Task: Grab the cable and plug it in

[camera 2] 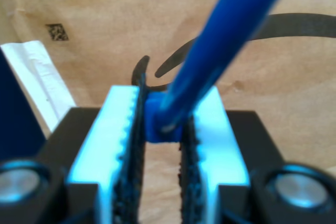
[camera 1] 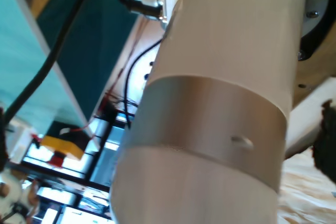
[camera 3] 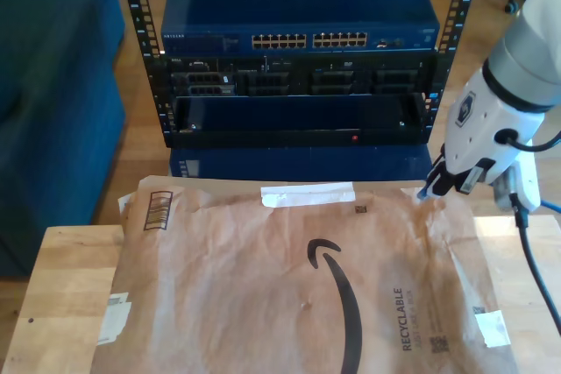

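My second gripper (camera 2: 161, 97) is shut on the blue plug end (camera 2: 157, 125) of the cable (camera 2: 226, 30), which runs up and away from the jaws as a thick blurred blue line. In the exterior view this gripper (camera 3: 434, 183) hangs at the right, just above the far right corner of the brown paper mailer (camera 3: 289, 278), with a bit of blue plug (camera 3: 425, 191) at its tips. The blue network switch (camera 3: 307, 40) with its rows of ports sits in the rack behind, apart from the gripper. The first wrist view looks at a white arm link (camera 1: 210, 103).
The mailer lies on a wooden table (camera 3: 61, 286) with a white tape strip (camera 3: 307, 194) at its far edge. The rack (camera 3: 298, 102) holds more units below the switch. A black arm cable (camera 3: 526, 243) hangs at the exterior view's right.
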`<act>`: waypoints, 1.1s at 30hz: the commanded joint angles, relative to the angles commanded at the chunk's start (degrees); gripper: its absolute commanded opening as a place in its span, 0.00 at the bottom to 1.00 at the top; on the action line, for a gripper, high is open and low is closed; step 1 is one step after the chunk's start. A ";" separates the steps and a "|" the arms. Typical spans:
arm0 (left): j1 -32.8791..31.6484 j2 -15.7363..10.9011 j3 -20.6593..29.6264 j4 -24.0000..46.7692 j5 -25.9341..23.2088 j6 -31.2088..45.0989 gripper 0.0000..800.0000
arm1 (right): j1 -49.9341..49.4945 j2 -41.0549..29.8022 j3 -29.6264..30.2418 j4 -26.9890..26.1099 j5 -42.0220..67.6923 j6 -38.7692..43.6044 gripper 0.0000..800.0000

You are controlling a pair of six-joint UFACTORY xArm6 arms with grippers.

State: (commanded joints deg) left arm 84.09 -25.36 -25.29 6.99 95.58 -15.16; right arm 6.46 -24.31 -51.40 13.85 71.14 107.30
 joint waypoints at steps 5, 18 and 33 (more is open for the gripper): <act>1.49 -1.14 6.07 0.00 -6.59 0.88 1.00 | 0.00 0.00 0.18 0.00 -0.09 0.00 0.00; 13.98 -4.40 15.65 -0.35 -28.92 10.29 1.00 | 2.02 -0.18 1.58 0.09 -4.22 -0.18 0.00; 15.30 -3.43 19.52 -4.04 -36.84 13.89 1.00 | 6.15 -5.10 12.75 -0.44 -30.77 -2.20 0.00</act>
State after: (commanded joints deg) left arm 99.38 -28.79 -5.77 2.95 58.75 -1.27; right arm 12.62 -29.41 -38.65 13.41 40.37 105.10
